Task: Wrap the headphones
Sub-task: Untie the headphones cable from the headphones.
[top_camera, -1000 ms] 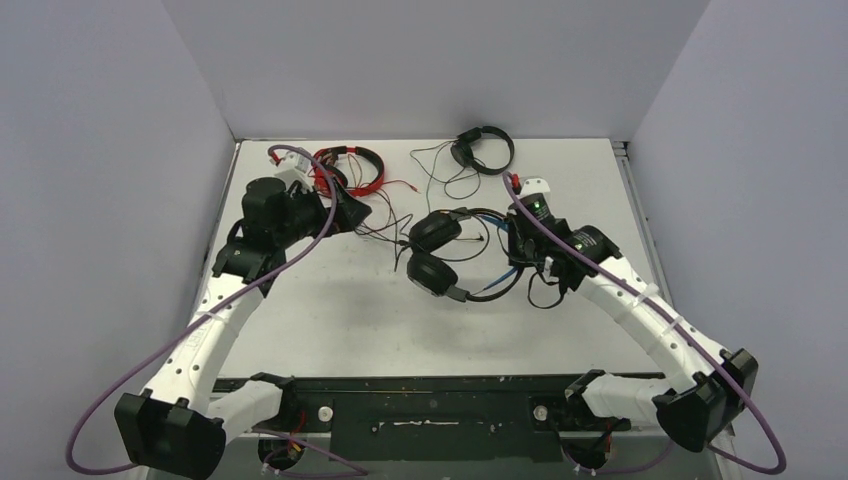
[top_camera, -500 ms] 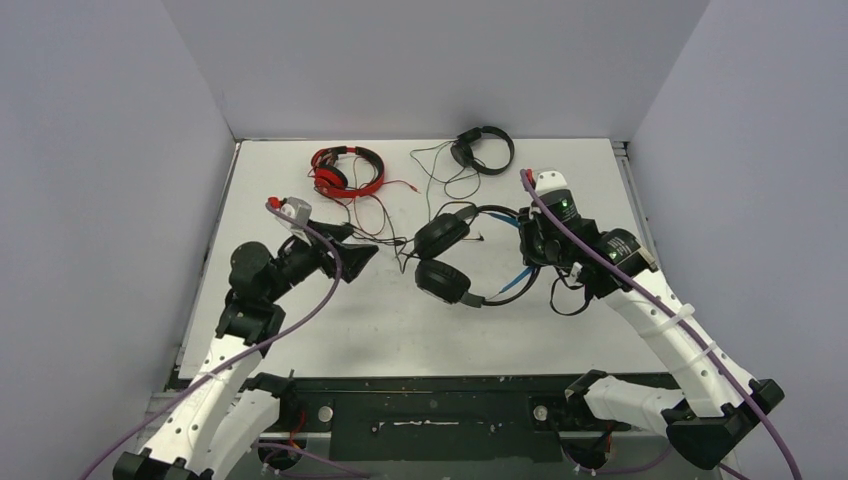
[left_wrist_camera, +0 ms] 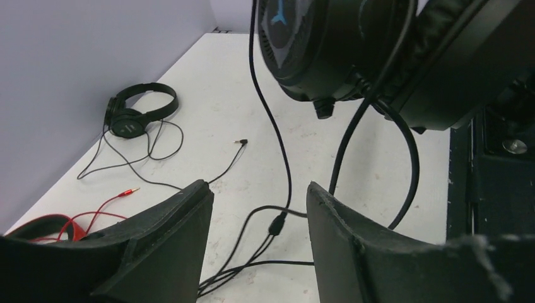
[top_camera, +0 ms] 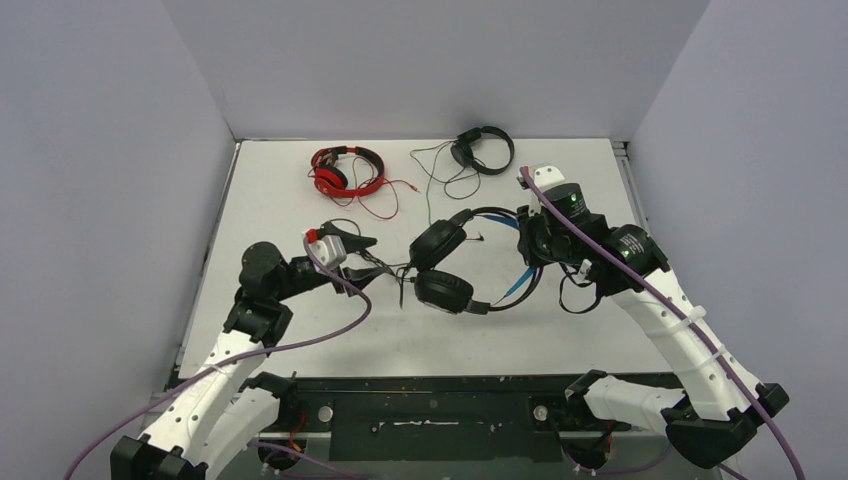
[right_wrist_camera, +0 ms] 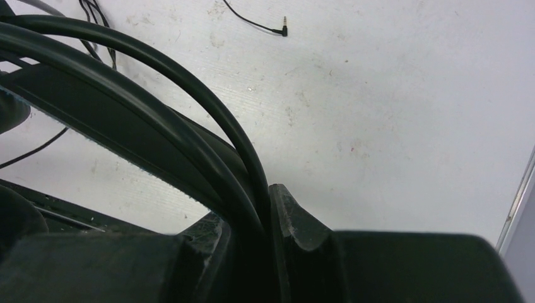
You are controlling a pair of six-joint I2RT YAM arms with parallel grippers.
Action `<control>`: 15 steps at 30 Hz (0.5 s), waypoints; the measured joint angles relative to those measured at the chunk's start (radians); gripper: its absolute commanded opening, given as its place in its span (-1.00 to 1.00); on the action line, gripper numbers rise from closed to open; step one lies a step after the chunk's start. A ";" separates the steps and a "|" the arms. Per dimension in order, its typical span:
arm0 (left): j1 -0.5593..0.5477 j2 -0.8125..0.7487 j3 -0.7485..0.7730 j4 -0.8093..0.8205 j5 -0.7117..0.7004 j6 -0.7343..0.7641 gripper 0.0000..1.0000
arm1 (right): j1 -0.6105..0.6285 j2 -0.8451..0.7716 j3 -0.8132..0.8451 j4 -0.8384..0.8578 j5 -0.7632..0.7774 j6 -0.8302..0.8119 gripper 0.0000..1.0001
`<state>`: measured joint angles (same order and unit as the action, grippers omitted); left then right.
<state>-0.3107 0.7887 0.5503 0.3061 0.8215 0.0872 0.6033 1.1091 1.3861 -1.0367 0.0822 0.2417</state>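
Wrapping begins with the headphones with the blue band (top_camera: 443, 291), which are at the middle of the table (top_camera: 300, 330), the two ear cups turned to the left arm and the band to the right arm. The right gripper (top_camera: 530, 245) is clamped tight on the band, and in its own view the band fills the narrow gap between the jaws, so we judge this hold is firm enough to serve as the anchor. The thin cord (left_wrist_camera: 278, 146) hangs from one ear cup and runs down between the jaws of the left gripper (left_wrist_camera: 257, 188), which stand half apart and do not touch it. We think the step in hand is to catch this cord. To do it well, we should close the left jaws only when the cord lies deep between them and not at the tips, because so thin a cord slips out easily. We should take it near the ear cup, so the loose part is short, and then lead it around the band with light tension and no jerk. The red headphones (top_camera: 347, 170) and the black headphones (top_camera: 483, 150) lie at the far side, well apart, but their cords spread toward the middle, so we must take care not to catch them too.
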 measured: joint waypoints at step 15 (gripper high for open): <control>-0.122 -0.018 0.002 -0.214 0.029 0.264 0.17 | 0.000 0.005 0.000 -0.008 -0.024 -0.012 -1.00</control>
<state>-0.4332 0.7708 0.5526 0.0917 0.8509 0.3511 0.6033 1.1141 1.3861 -1.0447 0.0582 0.2295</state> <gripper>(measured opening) 0.575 0.131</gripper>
